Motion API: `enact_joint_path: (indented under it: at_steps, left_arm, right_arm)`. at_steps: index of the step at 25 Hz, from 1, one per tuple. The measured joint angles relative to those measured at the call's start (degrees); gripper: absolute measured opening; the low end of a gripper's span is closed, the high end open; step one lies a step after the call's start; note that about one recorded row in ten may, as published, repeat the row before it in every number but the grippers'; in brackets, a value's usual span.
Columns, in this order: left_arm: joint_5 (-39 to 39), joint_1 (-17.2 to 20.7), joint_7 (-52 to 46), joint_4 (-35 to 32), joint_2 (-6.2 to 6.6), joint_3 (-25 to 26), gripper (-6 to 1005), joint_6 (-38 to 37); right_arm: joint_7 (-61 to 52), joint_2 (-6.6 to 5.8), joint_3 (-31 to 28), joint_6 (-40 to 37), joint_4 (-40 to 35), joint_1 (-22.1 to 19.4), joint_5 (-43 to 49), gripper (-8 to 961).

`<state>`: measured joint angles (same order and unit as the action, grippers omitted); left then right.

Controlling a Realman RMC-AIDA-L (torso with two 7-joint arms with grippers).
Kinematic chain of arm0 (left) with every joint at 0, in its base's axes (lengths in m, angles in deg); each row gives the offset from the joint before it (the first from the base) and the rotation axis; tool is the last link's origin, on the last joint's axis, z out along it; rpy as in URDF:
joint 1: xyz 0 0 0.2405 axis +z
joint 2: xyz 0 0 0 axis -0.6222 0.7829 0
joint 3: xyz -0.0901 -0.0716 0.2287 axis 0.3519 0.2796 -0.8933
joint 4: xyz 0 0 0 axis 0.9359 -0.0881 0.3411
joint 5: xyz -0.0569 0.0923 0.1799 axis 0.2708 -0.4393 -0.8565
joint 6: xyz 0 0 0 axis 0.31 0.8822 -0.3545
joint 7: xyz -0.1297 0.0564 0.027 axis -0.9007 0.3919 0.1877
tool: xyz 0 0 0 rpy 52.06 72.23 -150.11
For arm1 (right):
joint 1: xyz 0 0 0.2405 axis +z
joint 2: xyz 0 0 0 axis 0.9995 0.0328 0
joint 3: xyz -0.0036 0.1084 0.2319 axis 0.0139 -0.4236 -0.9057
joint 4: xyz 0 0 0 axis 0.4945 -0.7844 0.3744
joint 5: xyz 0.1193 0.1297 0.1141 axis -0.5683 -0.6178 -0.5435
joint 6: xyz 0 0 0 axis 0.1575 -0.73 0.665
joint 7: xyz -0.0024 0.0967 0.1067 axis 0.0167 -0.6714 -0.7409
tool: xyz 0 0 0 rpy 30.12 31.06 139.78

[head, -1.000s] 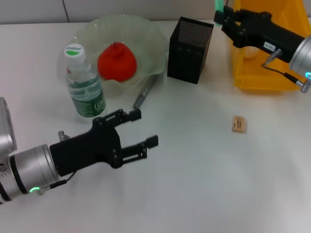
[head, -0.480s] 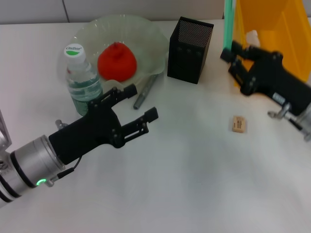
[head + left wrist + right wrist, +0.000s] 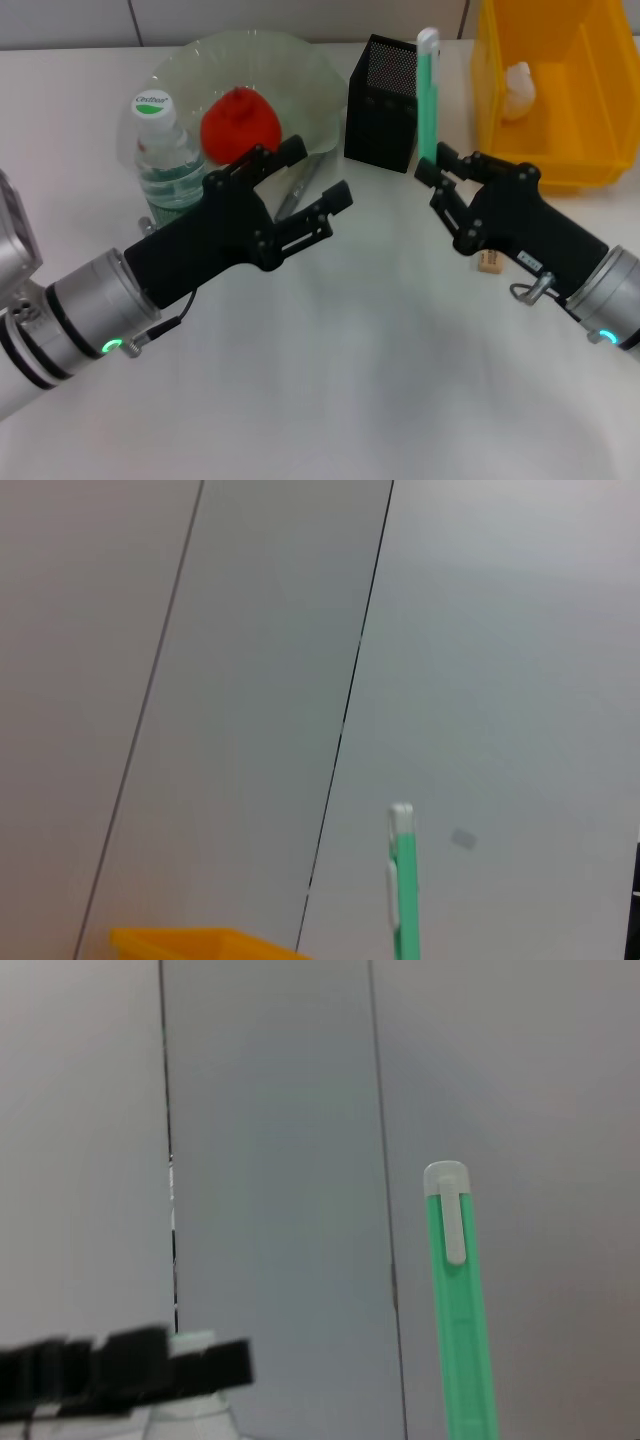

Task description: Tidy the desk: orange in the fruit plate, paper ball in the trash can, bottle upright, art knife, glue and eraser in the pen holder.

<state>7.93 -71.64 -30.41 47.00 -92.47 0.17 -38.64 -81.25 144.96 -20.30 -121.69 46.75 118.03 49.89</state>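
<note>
Two grippers over desk. Right gripper (image 3: 432, 172) clenched on green art knife (image 3: 428, 95) (held upright), beside pen holder (image 3: 385, 103). Left gripper (image 3: 318, 187) released, fingers spread, near fruit plate (image 3: 310, 80) holding orange (image 3: 240, 125). Eraser (image 3: 489, 261) on desk; bottle (image 3: 170, 165) upright.

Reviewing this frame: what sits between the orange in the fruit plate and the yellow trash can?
In the head view, the black pen holder stands between the orange and the trash can, with the green art knife, held upright by the right end effector, beside it.

orange (image 3: 240, 125) in fruit plate (image 3: 310, 75), bottle (image 3: 172, 165) left, pen holder (image 3: 385, 100) right
</note>
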Motion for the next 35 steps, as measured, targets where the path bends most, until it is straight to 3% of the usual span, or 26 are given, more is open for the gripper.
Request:
enact_joint_path:
  at_steps: [10, 35]
  left_arm:
    - [-0.19, -2.50, 0.96, 3.06, 0.00, 3.95, 796, 0.32]
    - [-0.41, -4.02, 1.18, 5.80, 0.00, 7.38, 796, 3.13]
  right_arm:
    - [9.88, 0.03, 0.41, -0.05, 3.64, 0.36, 0.77, 179]
    - [13.35, 0.08, -1.07, 2.70, 7.57, 4.27, 4.42, 179]
